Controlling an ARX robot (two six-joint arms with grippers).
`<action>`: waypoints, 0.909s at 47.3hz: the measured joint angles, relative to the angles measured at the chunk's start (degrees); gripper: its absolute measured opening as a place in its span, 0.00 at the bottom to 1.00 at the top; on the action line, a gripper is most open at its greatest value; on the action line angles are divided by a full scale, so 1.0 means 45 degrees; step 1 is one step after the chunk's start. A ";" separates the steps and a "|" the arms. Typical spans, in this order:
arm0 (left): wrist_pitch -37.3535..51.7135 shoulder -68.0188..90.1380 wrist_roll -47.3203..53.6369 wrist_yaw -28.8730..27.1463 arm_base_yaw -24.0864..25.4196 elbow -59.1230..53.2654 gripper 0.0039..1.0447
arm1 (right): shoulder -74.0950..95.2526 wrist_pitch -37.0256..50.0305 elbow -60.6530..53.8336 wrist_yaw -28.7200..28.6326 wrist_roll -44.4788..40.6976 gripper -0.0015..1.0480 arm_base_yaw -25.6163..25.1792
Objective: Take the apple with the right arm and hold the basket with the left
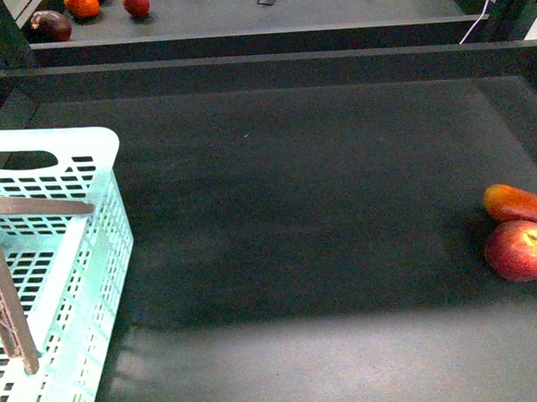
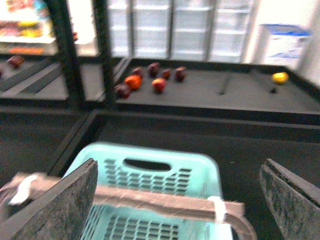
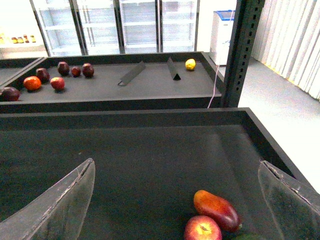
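- Left gripper [image 2: 179,162] and right gripper [image 3: 176,162] were seen spread wide, empty.
- The apple [image 1: 521,250] was seen far right, just beside an elongated fruit [image 1: 519,202].
- The basket [image 1: 49,140] was seen near left.

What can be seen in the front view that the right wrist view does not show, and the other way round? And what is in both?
Only the front view shows the basket, at the left edge, with its brown handle.

Only the right wrist view shows the right gripper, open over the dark tray, a yellow fruit on the far shelf, and the glass-door fridges behind it.

Both views show the apple and the elongated red-orange fruit right beside it. Both also show some small red fruits on the far shelf.
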 joint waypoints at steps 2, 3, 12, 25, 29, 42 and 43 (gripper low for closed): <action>-0.1404 0.1025 -0.0865 -0.2200 -0.0865 0.0583 0.94 | 0.0000 0.0000 0.0000 0.0029 0.0005 0.91 0.0000; -0.1919 0.1598 -0.1399 -0.3167 -0.1234 0.0821 0.94 | 0.0000 0.0000 0.0000 0.0049 0.0005 0.91 0.0000; -0.1467 0.4658 -0.4901 -0.4381 -0.1083 0.1472 0.94 | 0.0000 0.0000 0.0000 0.0029 0.0005 0.91 0.0000; 0.0952 0.8709 -1.1225 0.0831 0.1943 0.1846 0.94 | 0.0000 0.0000 0.0000 0.0034 0.0005 0.91 0.0000; 0.2545 1.0482 -1.3206 0.1549 0.2351 0.1851 0.94 | 0.0000 0.0000 0.0000 0.0034 0.0005 0.91 0.0000; 0.7417 1.5936 -1.5543 0.2511 0.2846 0.2676 0.94 | 0.0000 0.0000 0.0000 0.0034 0.0005 0.91 0.0000; 0.7660 1.6242 -1.5616 0.2579 0.2866 0.2769 0.94 | 0.0000 0.0000 0.0000 0.0039 0.0005 0.91 0.0000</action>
